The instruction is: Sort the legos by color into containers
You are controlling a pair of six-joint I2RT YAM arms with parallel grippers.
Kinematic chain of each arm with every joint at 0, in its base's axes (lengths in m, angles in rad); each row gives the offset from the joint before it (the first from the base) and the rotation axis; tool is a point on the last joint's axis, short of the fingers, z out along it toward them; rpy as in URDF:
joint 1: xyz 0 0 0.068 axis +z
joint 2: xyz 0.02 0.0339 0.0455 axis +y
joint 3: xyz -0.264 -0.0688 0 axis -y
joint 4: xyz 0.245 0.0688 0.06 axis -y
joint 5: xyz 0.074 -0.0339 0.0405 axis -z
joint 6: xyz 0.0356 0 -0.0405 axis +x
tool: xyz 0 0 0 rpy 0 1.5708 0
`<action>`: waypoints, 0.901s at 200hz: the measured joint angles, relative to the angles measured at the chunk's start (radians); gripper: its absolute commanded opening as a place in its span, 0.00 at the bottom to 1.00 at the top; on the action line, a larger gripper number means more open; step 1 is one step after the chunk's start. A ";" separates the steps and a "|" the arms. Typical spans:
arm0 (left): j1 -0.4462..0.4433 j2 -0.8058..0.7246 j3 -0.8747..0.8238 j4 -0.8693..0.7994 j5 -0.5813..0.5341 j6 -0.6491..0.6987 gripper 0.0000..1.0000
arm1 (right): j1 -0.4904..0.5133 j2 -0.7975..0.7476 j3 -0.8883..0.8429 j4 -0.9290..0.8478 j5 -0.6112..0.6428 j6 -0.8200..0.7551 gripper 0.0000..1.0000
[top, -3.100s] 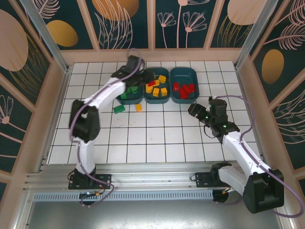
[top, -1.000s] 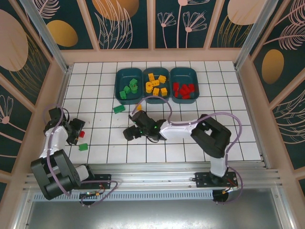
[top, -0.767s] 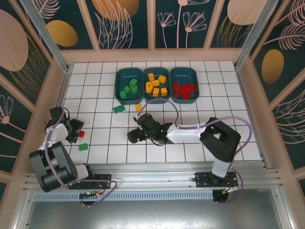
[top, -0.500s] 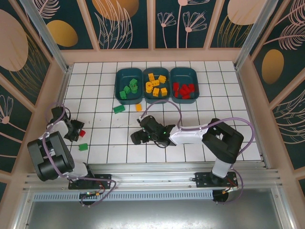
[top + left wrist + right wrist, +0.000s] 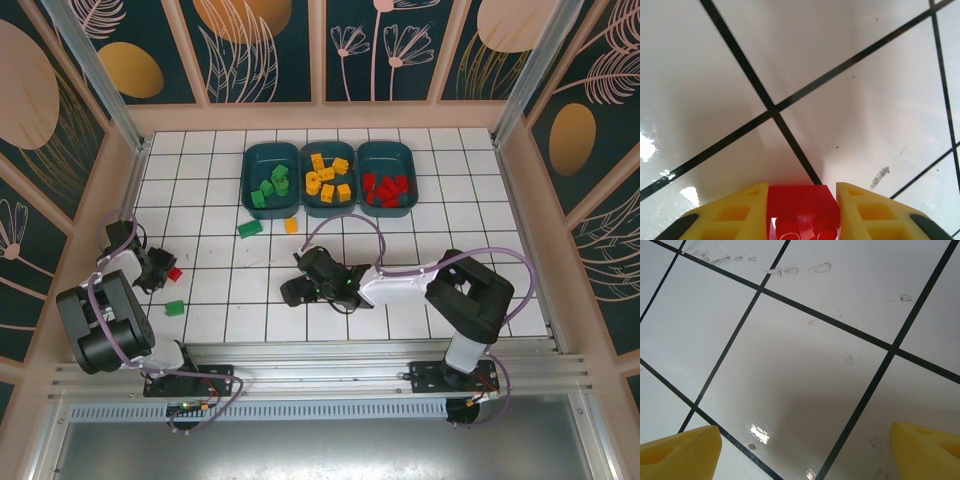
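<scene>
Tiled surface [image 5: 500, 270], near-left edge: left claw [image 5: 801, 191] stands narrow, fingers flush against both flat sides of the red brick [image 5: 800, 212]. The brick is probably light, stiff, slick plastic, best pinched low on those walls. Mid-surface, right claw [image 5: 805, 440] gapes wide over bare tile; red container [image 5: 386, 145] waits in the far row.

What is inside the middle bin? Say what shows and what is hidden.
The middle bin holds several yellow-orange bricks in a loose heap. Whatever lies under them is covered.
</scene>
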 measured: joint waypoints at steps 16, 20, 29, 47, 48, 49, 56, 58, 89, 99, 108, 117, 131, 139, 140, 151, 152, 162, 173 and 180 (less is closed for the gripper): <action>-0.001 -0.005 0.012 -0.003 0.012 0.022 0.28 | -0.003 -0.012 -0.005 -0.001 0.007 0.007 0.87; -0.001 -0.008 0.014 -0.005 0.014 0.025 0.28 | -0.004 -0.016 -0.006 -0.001 0.008 0.010 0.87; -0.001 -0.021 0.018 -0.006 0.024 0.030 0.28 | -0.008 -0.026 -0.010 -0.003 0.013 0.011 0.87; -0.011 -0.065 0.027 -0.019 0.047 0.034 0.28 | -0.019 -0.058 -0.019 -0.019 0.019 0.014 0.87; -0.013 -0.068 0.028 -0.021 0.047 0.033 0.29 | -0.020 -0.062 -0.021 -0.020 0.019 0.014 0.87; -0.016 -0.071 0.029 -0.024 0.047 0.033 0.29 | -0.021 -0.063 -0.021 -0.021 0.019 0.014 0.87; -0.035 -0.089 0.042 -0.036 0.047 0.033 0.29 | -0.031 -0.083 -0.028 -0.028 0.019 0.015 0.87; -0.042 -0.093 0.048 -0.039 0.048 0.033 0.29 | -0.033 -0.088 -0.030 -0.029 0.019 0.015 0.87; -0.274 -0.113 0.171 -0.048 0.044 -0.005 0.28 | -0.134 -0.217 -0.082 -0.063 0.023 0.021 0.87; -0.365 -0.103 0.216 -0.040 0.042 -0.020 0.29 | -0.174 -0.261 -0.098 -0.077 0.026 0.027 0.87; -0.451 -0.080 0.261 -0.027 0.041 -0.038 0.28 | -0.225 -0.311 -0.119 -0.095 0.037 0.038 0.87; -0.546 -0.039 0.318 -0.004 0.038 -0.054 0.28 | -0.282 -0.363 -0.143 -0.111 0.041 0.055 0.87; -0.678 0.051 0.422 0.033 0.049 -0.071 0.28 | -0.389 -0.460 -0.192 -0.141 0.048 0.081 0.87; -0.744 0.116 0.496 0.045 0.054 -0.073 0.28 | -0.448 -0.520 -0.223 -0.159 0.048 0.095 0.87; -0.757 0.132 0.512 0.049 0.057 -0.072 0.28 | -0.460 -0.534 -0.229 -0.164 0.049 0.097 0.87; -0.845 0.242 0.640 0.068 0.059 -0.070 0.28 | -0.545 -0.622 -0.272 -0.190 0.048 0.111 0.86; -0.850 0.249 0.650 0.069 0.060 -0.070 0.28 | -0.555 -0.633 -0.277 -0.193 0.048 0.113 0.86; -0.912 0.352 0.772 0.087 0.066 -0.063 0.28 | -0.625 -0.719 -0.309 -0.227 0.048 0.119 0.86; -0.971 0.459 0.903 0.102 0.079 -0.056 0.28 | -0.684 -0.798 -0.332 -0.264 0.040 0.124 0.86; -0.996 0.518 0.972 0.111 0.092 -0.053 0.28 | -0.713 -0.842 -0.340 -0.285 0.037 0.124 0.86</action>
